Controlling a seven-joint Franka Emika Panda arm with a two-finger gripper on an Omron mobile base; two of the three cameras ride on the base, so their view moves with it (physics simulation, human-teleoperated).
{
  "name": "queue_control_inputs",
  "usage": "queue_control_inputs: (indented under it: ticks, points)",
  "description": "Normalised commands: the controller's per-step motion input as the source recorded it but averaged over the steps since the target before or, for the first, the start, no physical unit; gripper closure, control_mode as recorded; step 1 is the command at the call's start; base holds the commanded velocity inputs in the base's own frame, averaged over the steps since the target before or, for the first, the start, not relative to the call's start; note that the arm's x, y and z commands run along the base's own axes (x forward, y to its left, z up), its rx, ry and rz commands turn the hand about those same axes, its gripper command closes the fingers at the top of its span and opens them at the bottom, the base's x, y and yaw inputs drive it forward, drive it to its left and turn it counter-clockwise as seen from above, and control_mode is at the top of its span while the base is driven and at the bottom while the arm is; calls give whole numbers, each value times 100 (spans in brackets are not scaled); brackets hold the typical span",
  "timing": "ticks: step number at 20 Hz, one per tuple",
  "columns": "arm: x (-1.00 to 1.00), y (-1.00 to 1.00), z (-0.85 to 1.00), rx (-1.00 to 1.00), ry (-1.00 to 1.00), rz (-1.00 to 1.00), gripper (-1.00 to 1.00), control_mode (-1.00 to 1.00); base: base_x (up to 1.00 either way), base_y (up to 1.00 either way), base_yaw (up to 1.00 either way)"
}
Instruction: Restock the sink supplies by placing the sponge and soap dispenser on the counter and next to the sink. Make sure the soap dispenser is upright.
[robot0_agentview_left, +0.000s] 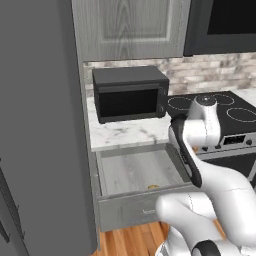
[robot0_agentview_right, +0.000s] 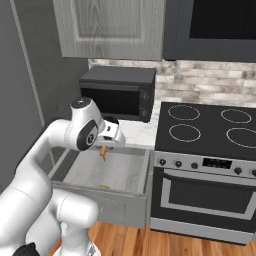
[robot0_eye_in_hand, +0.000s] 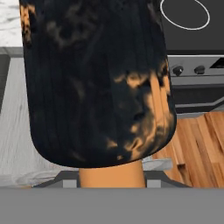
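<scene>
The soap dispenser (robot0_eye_in_hand: 96, 83) looms large in the hand view: a black body mottled with orange, its orange-brown neck at the bottom by the fingers. My gripper (robot0_agentview_right: 105, 145) is shut on it and holds it above the open drawer (robot0_agentview_right: 107, 172). An orange part of the dispenser (robot0_agentview_right: 103, 152) hangs just under the hand. A small yellow-ochre sponge (robot0_agentview_left: 153, 186) lies on the drawer floor near its front wall, also seen as the sponge (robot0_agentview_right: 104, 186). The white marble counter (robot0_agentview_left: 130, 132) runs behind the drawer. The sink is out of view.
A black microwave (robot0_agentview_left: 130, 92) stands on the counter. A black stovetop with an oven (robot0_agentview_right: 210, 127) is to the right. A tall grey panel (robot0_agentview_left: 40, 125) closes the left side. Grey wall cabinets (robot0_agentview_left: 130, 27) hang above. Wooden floor lies below the drawer.
</scene>
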Motion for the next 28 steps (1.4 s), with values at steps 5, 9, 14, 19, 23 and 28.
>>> queue_control_inputs:
  ticks: [5,9,14,19,23,28]
  points:
    - [0,15,-5,-3,3,2,100,-100,0,0,0]
    - [-24,-2,0,0,-1,1,100,100,-20,-6,-1]
    - [0,0,0,0,0,0,100,100,-80,-23,-23]
    - [0,0,0,0,0,0,100,100,-17,-7,-44]
    - [0,0,0,0,0,0,100,100,3,0,-57]
    - [0,0,0,0,0,0,100,100,12,0,-63]
